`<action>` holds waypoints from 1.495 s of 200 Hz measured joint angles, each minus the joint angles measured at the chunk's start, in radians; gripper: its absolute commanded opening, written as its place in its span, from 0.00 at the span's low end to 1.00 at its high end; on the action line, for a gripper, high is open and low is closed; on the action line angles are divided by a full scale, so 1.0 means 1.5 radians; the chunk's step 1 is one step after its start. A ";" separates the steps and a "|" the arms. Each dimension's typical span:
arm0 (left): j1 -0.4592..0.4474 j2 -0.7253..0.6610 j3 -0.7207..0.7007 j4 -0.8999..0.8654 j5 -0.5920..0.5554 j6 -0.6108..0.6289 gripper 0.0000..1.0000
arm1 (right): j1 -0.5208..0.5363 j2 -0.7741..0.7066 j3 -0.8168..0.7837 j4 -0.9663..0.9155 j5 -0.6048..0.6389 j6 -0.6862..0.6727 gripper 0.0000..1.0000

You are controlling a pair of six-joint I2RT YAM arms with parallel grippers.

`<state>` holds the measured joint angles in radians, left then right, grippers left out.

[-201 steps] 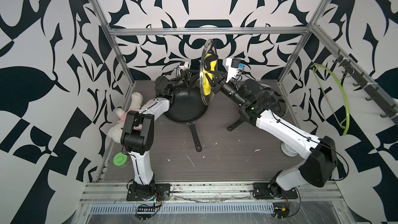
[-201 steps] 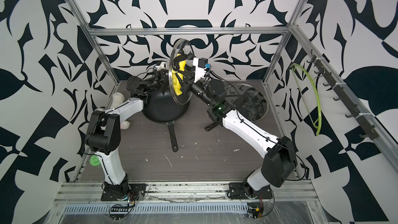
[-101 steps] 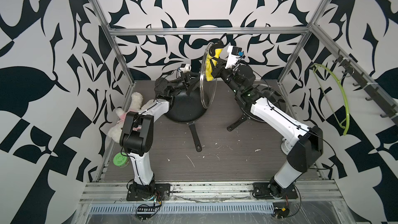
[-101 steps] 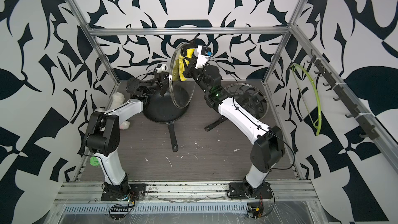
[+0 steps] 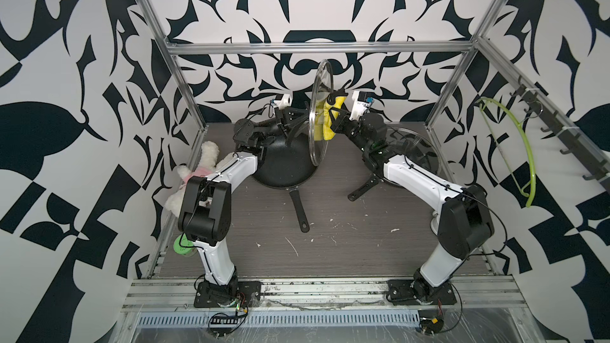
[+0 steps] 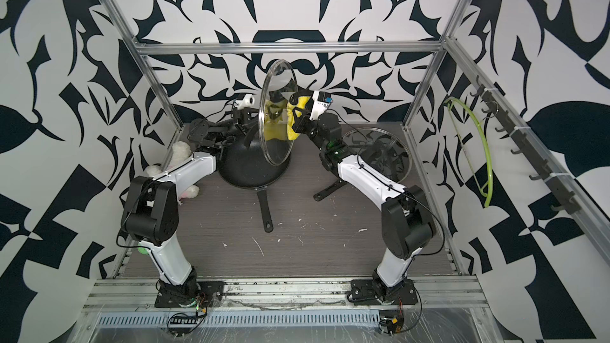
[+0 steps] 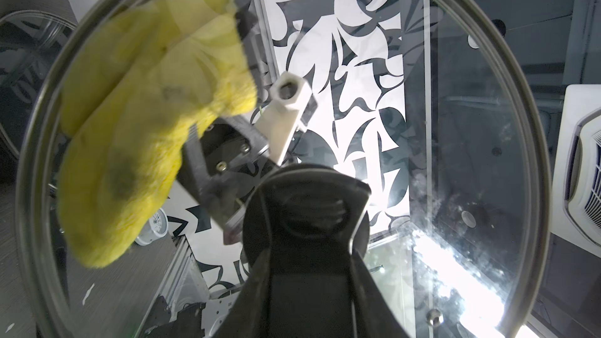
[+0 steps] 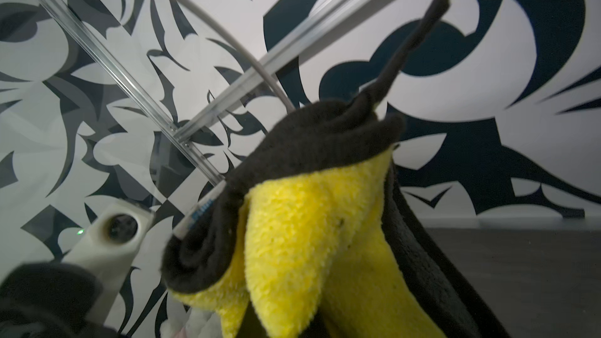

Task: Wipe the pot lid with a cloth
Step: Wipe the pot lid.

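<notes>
Top view, both: left gripper [image 5: 288, 127] [image 6: 244, 127] is closed partway on the black handle [image 5: 294, 130] of the pot lid [image 5: 317, 133] [image 6: 275, 146] and holds that glass lid up on edge, clear of the table [image 5: 330, 252], above the right rim of a black frying pan [image 5: 280, 166]. The pan's handle points to the front.

The right gripper [image 5: 336, 115] [image 6: 297, 117] is closed partway on the cloth [image 5: 330, 123] [image 6: 291, 127]. The yellow cloth lies against the lid face opposite the handle, around the middle height of the glass. Its black loop [image 8: 413, 43] sticks up from the grip.

Left wrist view: the lid [image 7: 455, 125] fills the frame face-on. The cloth [image 7: 146, 118] shows through the glass, flattened on the far side, with grey smudges on it. The handle [image 7: 305, 222] is low centre and dark. White smears show on the glass on the side away from the cloth.

Right wrist view: the cloth [image 8: 309, 238] is bunched close to the lens, its black edging showing [image 8: 422, 271], with the lid rim [image 8: 113, 69] curving beside it.

Rest: a 2nd glass lid [image 5: 412, 146] sits on another pan behind the right arm. A white plush toy [image 5: 204, 163] lies by the left wall, a green item [image 5: 183, 244] sits near the left arm base, and a green hanger [image 5: 515, 146] hangs on the right wall rail.
</notes>
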<state>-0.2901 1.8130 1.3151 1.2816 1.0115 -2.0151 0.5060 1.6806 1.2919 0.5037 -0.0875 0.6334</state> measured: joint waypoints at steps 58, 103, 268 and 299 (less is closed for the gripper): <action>-0.001 0.009 0.019 0.001 -0.012 0.001 0.00 | 0.047 -0.108 -0.159 0.049 -0.044 0.040 0.00; 0.000 0.042 0.051 0.013 -0.014 0.000 0.00 | 0.109 -0.181 -0.195 0.055 -0.053 0.024 0.00; 0.005 0.083 0.050 0.025 0.007 0.001 0.00 | 0.145 -0.116 0.082 -0.042 0.022 -0.163 0.00; 0.005 0.082 0.033 0.014 0.015 0.007 0.00 | 0.104 -0.075 0.126 -0.054 0.030 -0.163 0.00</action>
<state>-0.2825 1.9366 1.3647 1.3022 1.0340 -2.0041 0.6621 1.5684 1.4803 0.4221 -0.0433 0.3893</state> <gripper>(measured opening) 0.339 0.079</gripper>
